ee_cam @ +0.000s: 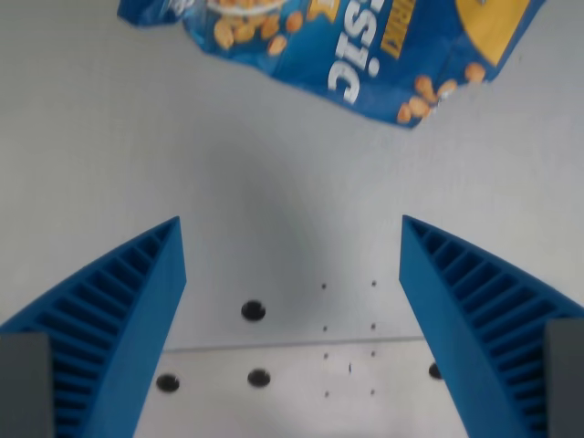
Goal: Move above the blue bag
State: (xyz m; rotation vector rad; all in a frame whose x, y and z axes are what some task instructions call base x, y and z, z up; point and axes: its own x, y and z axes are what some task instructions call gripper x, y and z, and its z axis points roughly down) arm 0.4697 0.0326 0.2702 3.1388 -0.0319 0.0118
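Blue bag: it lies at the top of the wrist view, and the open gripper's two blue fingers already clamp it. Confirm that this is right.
Not right. The blue bag does lie at the top of the wrist view, and the gripper is open, but its blue fingers clamp nothing: only bare grey table shows between them, and the bag sits apart from their tips.
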